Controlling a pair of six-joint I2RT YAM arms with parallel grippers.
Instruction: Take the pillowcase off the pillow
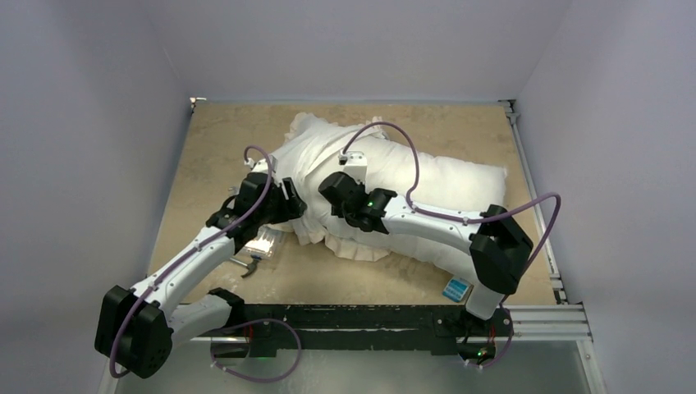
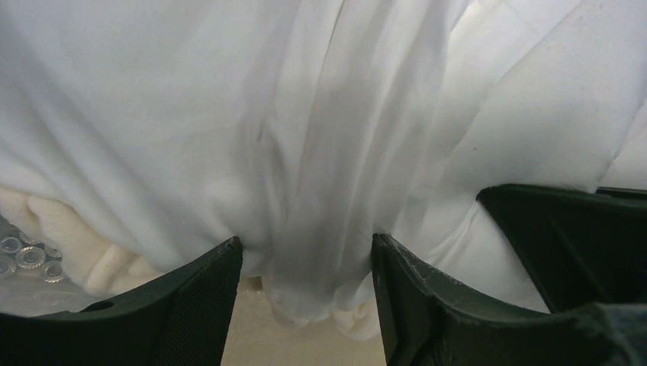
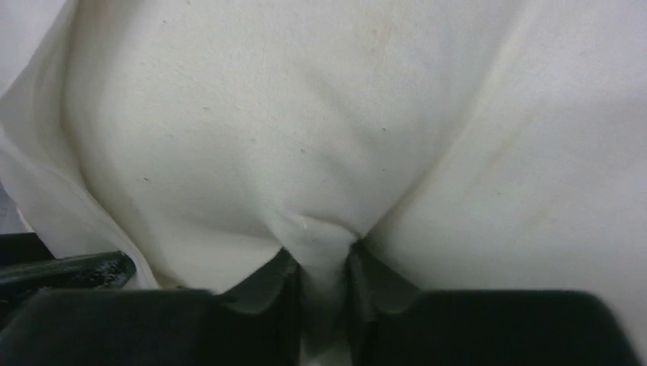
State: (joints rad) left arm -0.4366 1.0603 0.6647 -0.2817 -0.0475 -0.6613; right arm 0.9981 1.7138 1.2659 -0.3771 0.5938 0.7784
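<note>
Pale grey walls (image 1: 82, 123) close in a tan counter (image 1: 205, 164), with both arms reaching in from its near edge. The pillow (image 1: 460, 185) lies slantwise across the counter, its plump bare end out toward the right edge and its other end hidden in cloth near the middle. The pillowcase (image 1: 316, 152) is bunched white side out over that hidden end, left of centre, with its cream frill (image 1: 357, 245) rumpled along the near side and at the far tip. The left hand (image 2: 305, 242) is at the cover's left flank. Its fingers (image 2: 198, 305) stand apart with a hanging fold of the thin white cloth between them; whether they press it I cannot tell. The right hand (image 3: 320, 255) sits just right of the left one, where cover meets cushion, its fingers drawn close and pinching a small tuck of what looks like the pillow's smooth cream skin. A small blue-and-white tag (image 1: 456, 288) shows at the pillow's near right corner. Some metal nuts (image 2: 19, 255) lie on the counter just beside the frill.
</note>
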